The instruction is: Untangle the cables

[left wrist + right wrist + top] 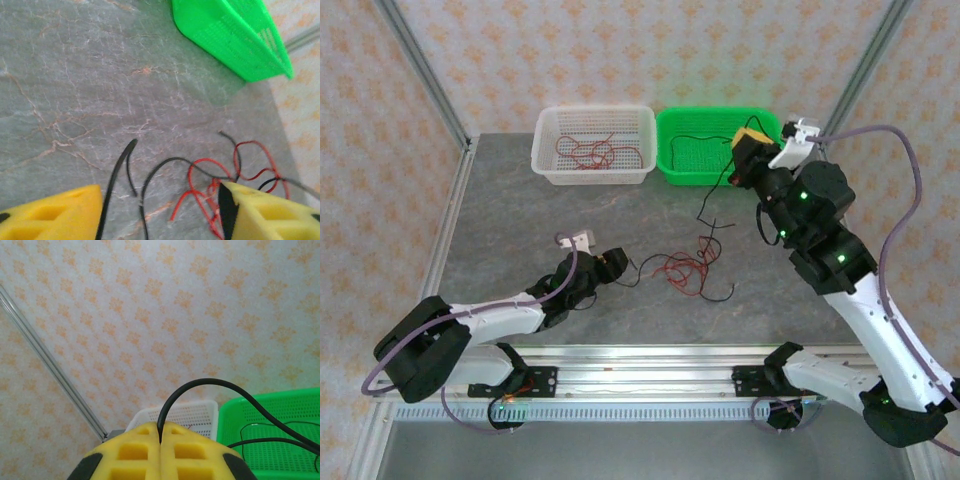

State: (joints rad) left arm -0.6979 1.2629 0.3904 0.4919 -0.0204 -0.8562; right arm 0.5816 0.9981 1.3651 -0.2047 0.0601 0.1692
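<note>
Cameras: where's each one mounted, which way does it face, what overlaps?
Top external: above and behind the bases, looking down at table, both arms, white basket, green basket, cable tangle.
Left wrist: low over the table, facing tangle and green basket; left gripper open.
Right wrist: raised, tilted up at wall; right gripper shut on black cable.
Shared: green basket, all three.

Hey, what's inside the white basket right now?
Red cables lie loosely coiled on the floor of the white basket. Its near wall may cover a strip of that floor, so anything there is hidden.
</note>
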